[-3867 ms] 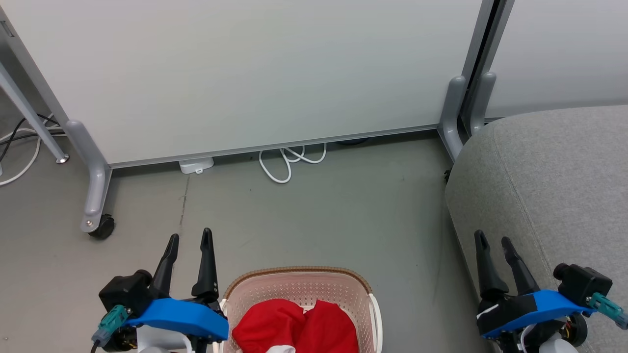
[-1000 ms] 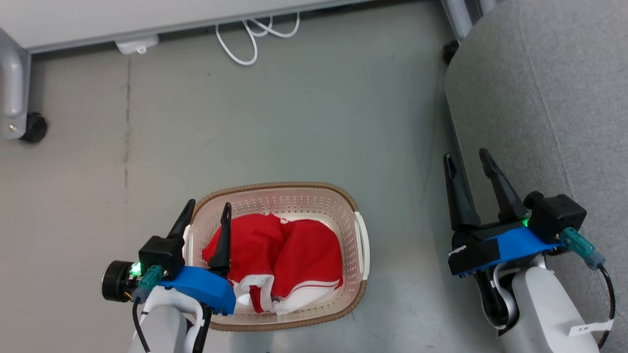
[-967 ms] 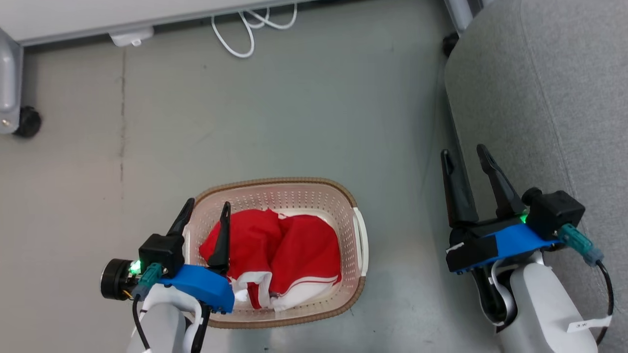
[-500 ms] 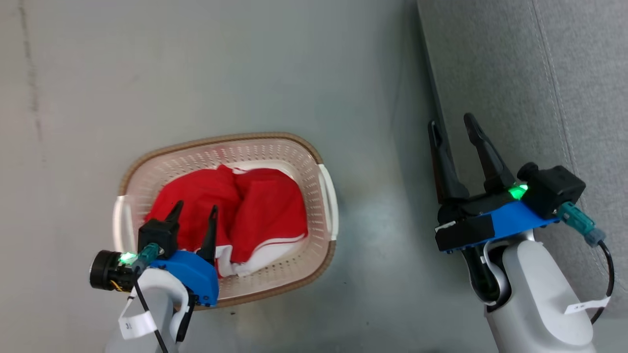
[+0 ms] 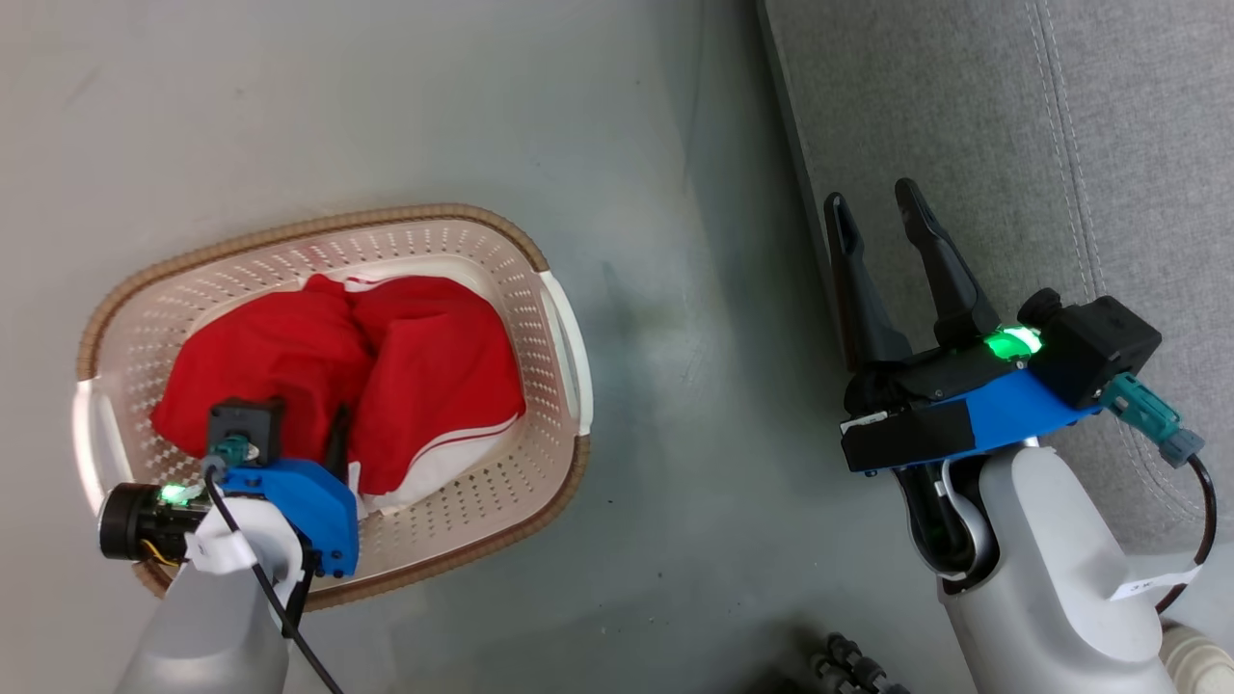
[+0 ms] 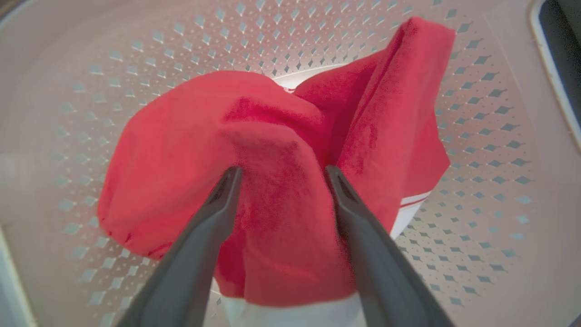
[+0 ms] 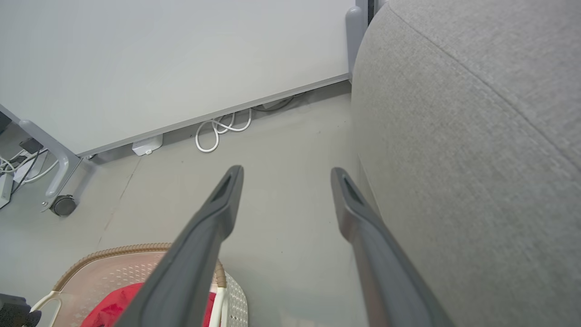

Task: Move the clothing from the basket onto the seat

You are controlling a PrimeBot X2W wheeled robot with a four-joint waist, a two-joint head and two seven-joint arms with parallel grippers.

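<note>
Straddling red clothing (image 5: pixel 424 357) in basket (image 5: pixel 318 224), lower left — left gripper (image 6: pixel 281 175) spread wide, nothing gripped; next: pinch shut, then lift.

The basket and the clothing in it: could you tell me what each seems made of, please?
The basket: likely moulded plastic, cream, smooth, with regular holes and a brown woven-look rim. The clothing: soft matte red fabric, judging by its folds, white-trimmed.

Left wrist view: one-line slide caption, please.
Open left tool straddles a raised fold of the red clothing inside the perforated basket.
</note>
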